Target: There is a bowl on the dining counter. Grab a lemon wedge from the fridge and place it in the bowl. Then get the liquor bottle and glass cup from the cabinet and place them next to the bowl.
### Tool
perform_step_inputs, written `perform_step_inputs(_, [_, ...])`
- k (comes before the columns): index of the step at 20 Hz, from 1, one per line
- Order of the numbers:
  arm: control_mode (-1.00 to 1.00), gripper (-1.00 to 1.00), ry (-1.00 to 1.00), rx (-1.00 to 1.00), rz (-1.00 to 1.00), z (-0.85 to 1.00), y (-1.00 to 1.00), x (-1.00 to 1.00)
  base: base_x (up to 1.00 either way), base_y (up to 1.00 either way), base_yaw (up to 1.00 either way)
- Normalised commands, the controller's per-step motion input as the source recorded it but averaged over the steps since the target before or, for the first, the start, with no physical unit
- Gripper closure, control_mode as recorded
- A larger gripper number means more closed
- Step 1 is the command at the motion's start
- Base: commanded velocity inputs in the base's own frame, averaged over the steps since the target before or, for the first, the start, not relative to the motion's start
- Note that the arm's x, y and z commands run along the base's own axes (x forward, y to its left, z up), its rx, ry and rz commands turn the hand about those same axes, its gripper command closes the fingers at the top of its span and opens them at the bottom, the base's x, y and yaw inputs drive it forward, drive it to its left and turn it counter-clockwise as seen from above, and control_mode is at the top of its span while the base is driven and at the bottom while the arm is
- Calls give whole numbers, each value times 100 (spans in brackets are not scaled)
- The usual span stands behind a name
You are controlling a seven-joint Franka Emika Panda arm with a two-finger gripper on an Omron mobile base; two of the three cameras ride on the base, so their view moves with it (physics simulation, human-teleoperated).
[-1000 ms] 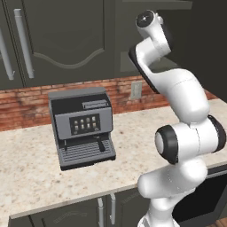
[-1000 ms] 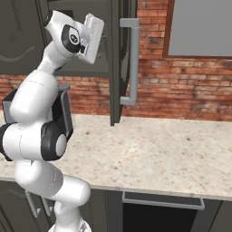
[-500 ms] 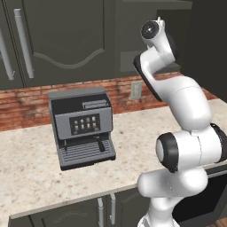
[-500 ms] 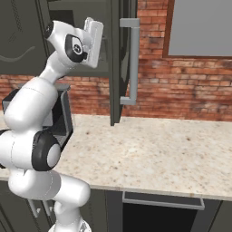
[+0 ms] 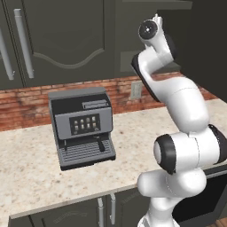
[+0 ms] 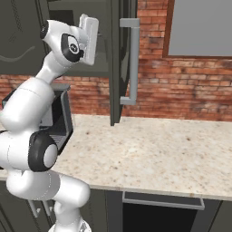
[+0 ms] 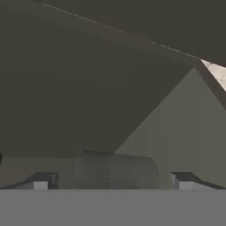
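Reaching up high, the white arm is holding its jaws [image 7: 110, 183] inside the open cabinet [image 7: 101, 88]. In the hand view the two dark fingertips [image 7: 40, 182] are standing spread apart, and the glass cup [image 7: 115, 171] is sitting between them, grey and translucent; whether the tips are touching it is not clear. The cabinet's dark walls are rising behind the cup. In the right base view the hand is pointing into the cabinet, just beside its open door [image 6: 118, 63] with the long grey handle [image 6: 131, 61]. Below the cabinet, a grey coffee machine [image 5: 82, 126] is standing on the speckled bench [image 5: 31, 173], against the brick wall [image 6: 181, 95].
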Motion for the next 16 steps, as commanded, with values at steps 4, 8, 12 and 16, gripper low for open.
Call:
perform_step_inputs(4, [-100, -100, 0, 0, -2, 8, 27, 3, 0, 0, 0])
perform_step_inputs(8, [-100, -100, 0, 0, -3, 0, 14, 14, 0, 0, 0])
perform_step_inputs(12, [-100, -100, 0, 0, -3, 0, 2, 20, 0, 0, 0])
perform_step_inputs(16, [-100, -100, 0, 0, -3, 0, 0, 26, 0, 0, 0])
